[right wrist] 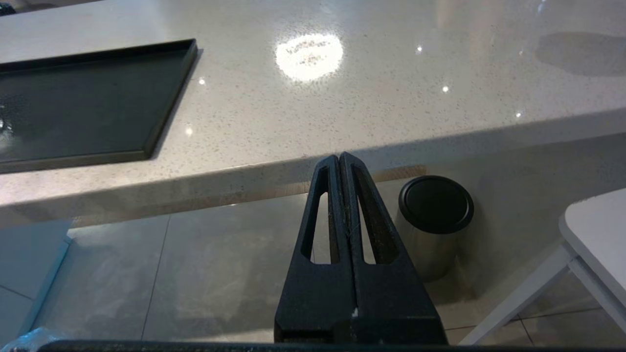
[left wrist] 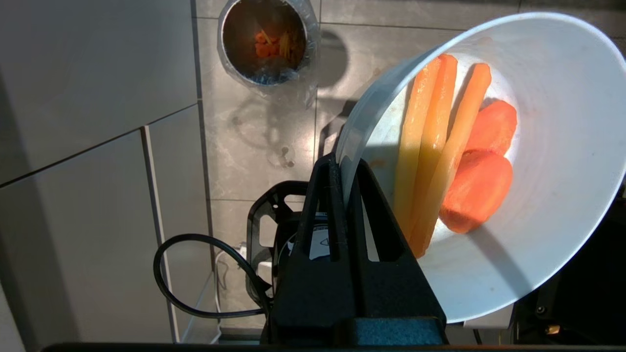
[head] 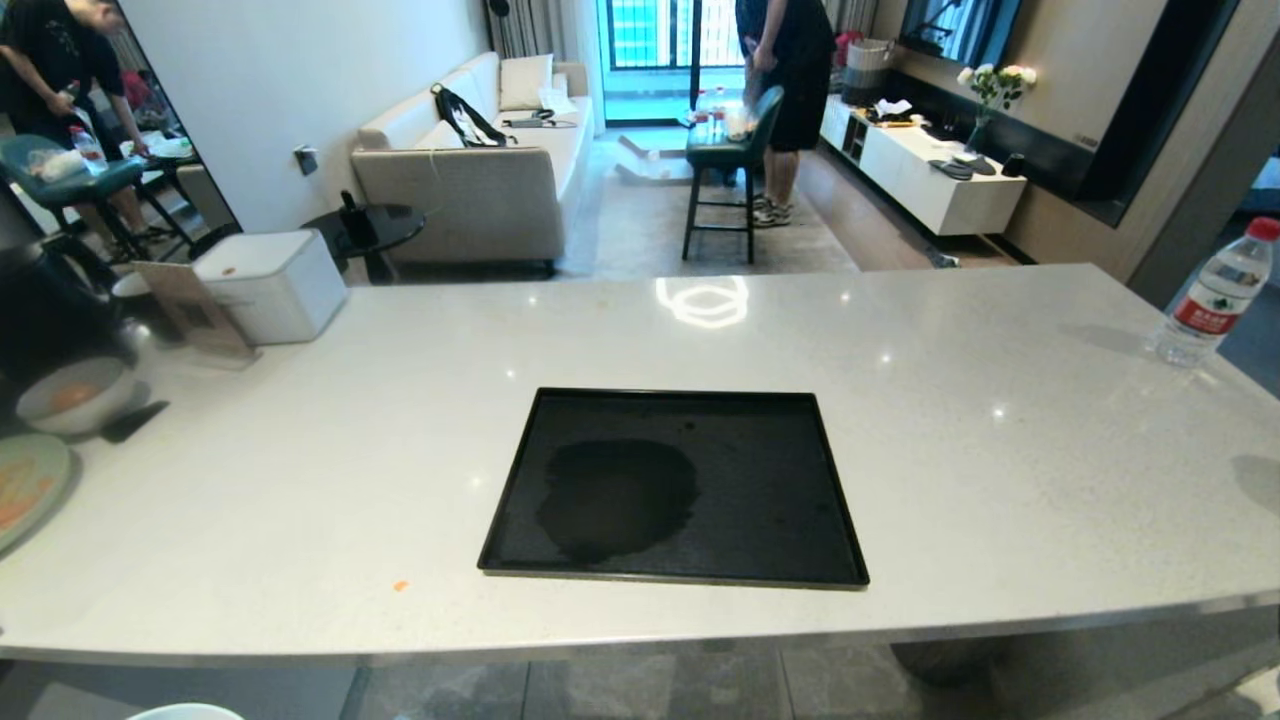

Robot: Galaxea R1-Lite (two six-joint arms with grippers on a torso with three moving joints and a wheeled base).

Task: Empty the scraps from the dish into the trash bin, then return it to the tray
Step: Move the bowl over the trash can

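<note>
Head view: the tray lies at the centre of the counter, bare of any dish, with a dark wet-looking patch left of its middle. A grey-white bowl and a green plate sit at the left edge; a water bottle stands at the right edge. One person stands in the room beyond, upper centre, mirrored at upper left. Neither arm shows here.

Left wrist view: the left gripper pinches the rim of the dish, one jaw outside the wall and one inside. The dish is about upright, and the scraps, pale sticks and orange slices, lie on its bottom. The bin stands on the floor tiles at the upper centre of the frame, well apart from the dish, with orange bits already inside its bag.

Right wrist view: the right gripper is held out past the counter edge, jaws pressed together on nothing; a steel bin stands just right of it.

Step in hand, by judgement: carrying the dish toward the bin, emptying not yet done. The next move calls for bringing the dish's lip over the bin's mouth and tipping it until the scraps slide out; the sticks may cling or fall outside the rim.
</note>
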